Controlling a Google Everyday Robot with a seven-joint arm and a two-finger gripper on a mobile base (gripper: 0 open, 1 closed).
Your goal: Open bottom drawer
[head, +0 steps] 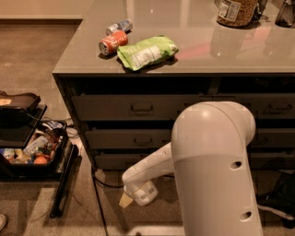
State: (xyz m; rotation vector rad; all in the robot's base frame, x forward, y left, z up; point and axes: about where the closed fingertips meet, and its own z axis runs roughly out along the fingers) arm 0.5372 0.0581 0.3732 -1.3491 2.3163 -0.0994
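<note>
The bottom drawer [112,161] is the slim grey-brown front lowest in the left column under the counter, and it looks pushed in. My forearm crosses its middle and hides its handle. My gripper [126,200] hangs low near the floor, just in front of and below that drawer's left half, pointing down and to the left. A tan tip shows at its end. My arm's large white upper body [214,170] fills the lower right of the view.
The counter [207,55] holds a red can [112,42], a silver can [119,26], a green chip bag [146,51] and a jar [236,10]. An open black case [32,154] of items lies on the floor at left. A cable [99,203] crosses the carpet.
</note>
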